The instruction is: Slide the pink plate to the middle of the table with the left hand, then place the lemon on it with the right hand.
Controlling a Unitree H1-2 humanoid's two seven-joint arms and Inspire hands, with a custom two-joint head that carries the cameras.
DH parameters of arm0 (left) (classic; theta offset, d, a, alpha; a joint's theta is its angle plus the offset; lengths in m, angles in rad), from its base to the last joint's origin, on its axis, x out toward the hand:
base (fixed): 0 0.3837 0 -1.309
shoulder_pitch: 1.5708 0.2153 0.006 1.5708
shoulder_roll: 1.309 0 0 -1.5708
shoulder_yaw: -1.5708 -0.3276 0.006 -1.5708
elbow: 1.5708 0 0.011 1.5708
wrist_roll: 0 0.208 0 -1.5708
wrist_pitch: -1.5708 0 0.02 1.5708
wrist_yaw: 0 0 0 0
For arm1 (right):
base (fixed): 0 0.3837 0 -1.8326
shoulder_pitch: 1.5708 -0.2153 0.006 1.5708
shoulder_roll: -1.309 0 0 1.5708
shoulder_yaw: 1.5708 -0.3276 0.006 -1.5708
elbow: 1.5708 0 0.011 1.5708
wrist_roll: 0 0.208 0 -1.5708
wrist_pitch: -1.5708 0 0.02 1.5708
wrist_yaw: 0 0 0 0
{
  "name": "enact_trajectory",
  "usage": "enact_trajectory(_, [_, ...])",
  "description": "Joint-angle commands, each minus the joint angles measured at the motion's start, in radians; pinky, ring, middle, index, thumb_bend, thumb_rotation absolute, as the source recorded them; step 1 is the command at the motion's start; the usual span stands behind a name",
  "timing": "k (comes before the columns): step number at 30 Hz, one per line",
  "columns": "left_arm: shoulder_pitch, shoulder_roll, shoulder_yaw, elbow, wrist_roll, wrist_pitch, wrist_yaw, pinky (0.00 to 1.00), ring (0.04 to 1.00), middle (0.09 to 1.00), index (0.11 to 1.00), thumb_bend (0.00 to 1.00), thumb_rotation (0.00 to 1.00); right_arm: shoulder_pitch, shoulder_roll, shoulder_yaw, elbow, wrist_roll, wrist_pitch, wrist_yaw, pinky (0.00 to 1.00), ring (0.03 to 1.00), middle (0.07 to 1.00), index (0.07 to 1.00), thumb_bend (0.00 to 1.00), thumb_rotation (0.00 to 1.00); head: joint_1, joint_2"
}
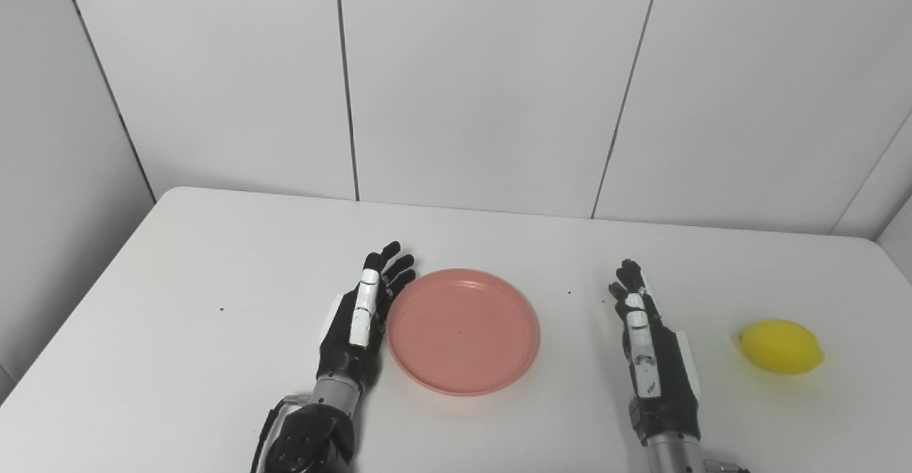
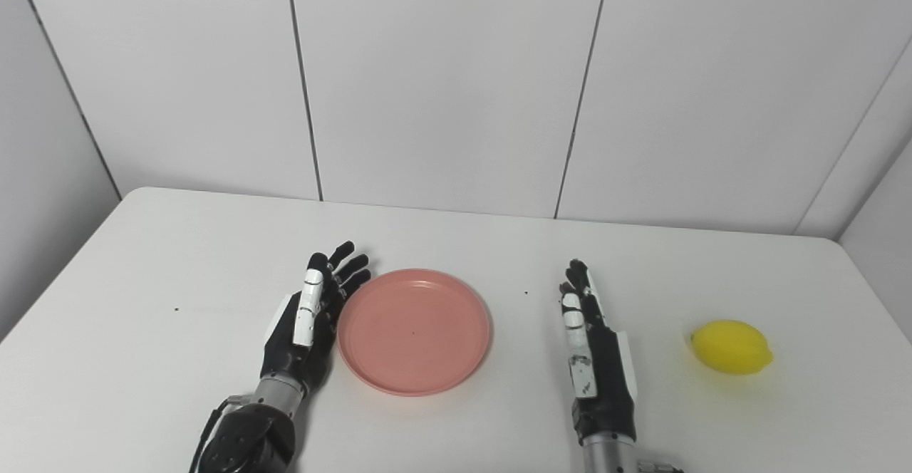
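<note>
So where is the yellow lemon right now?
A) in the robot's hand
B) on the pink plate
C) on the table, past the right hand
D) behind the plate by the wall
C: the lemon lies on the white table, on the outer side of the open right hand, while the pink plate holds nothing.

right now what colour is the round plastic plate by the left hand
Pink, plain round plastic plate; clearest in the left eye view.

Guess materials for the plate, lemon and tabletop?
Pink plate: likely moulded plastic, an even matte colour with a soft sheen on the raised rim. Lemon: uniform bright yellow, smooth, faintly glossy skin; it could be real or a plastic replica, I cannot tell which. Table: smooth white surface, matte, probably laminate or painted board, with a few small dark specks.
</note>
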Motion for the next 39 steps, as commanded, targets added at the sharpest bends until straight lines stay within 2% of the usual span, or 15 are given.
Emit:
enact_trajectory(1, [-0.019,-0.015,-0.013,-0.033,-0.002,-0.028,-0.014,0.94,0.898,0.893,0.902,0.67,1.00,-0.031,0.009,0.006,-0.009,-0.008,-0.038,-0.002,1.00,0.942,0.953,0.941,0.70,0.99,-0.014,-0.002])
enact_trajectory(6, [-0.015,-0.005,-0.022,-0.029,0.001,-0.032,-0.021,0.96,0.911,0.896,0.902,0.69,1.00,-0.037,0.017,0.012,0.013,-0.018,-0.056,-0.009,1.00,0.945,0.950,0.941,0.70,0.99,-0.076,-0.004])
enact_trajectory(13, [-0.006,-0.001,-0.040,-0.045,0.012,-0.025,-0.022,0.94,0.911,0.902,0.896,0.69,1.00,-0.050,0.019,0.018,0.031,-0.044,-0.071,-0.014,0.97,0.947,0.950,0.943,0.70,0.98,-0.099,0.001])
enact_trajectory(18, [0.005,-0.004,-0.052,-0.048,0.029,-0.032,-0.017,0.94,0.907,0.899,0.894,0.68,1.00,-0.051,0.024,0.018,0.037,-0.046,-0.069,-0.017,0.99,0.953,0.951,0.942,0.70,0.98,-0.152,0.000])
enact_trajectory(22, [0.013,-0.001,-0.064,-0.056,0.047,-0.034,-0.020,0.96,0.916,0.905,0.910,0.67,1.00,-0.057,0.029,0.025,0.052,-0.061,-0.080,-0.021,1.00,0.962,0.955,0.944,0.65,1.00,-0.182,0.001])
enact_trajectory(28, [0.017,-0.009,-0.070,-0.053,0.058,-0.048,-0.015,0.96,0.923,0.913,0.916,0.67,1.00,-0.064,0.034,0.027,0.074,-0.076,-0.107,-0.027,0.98,0.948,0.942,0.934,0.64,1.00,-0.187,0.005])
enact_trajectory(32, [0.017,-0.012,-0.080,-0.043,0.059,-0.053,-0.020,0.99,0.938,0.927,0.934,0.69,1.00,-0.065,0.033,0.027,0.073,-0.078,-0.111,-0.026,0.98,0.947,0.938,0.932,0.63,1.00,-0.187,0.005])
enact_trajectory(39, [0.019,-0.020,-0.094,-0.045,0.060,-0.046,-0.019,0.97,0.935,0.926,0.924,0.68,1.00,-0.064,0.033,0.023,0.059,-0.062,-0.103,-0.021,1.00,0.955,0.947,0.937,0.65,0.99,-0.176,0.007])
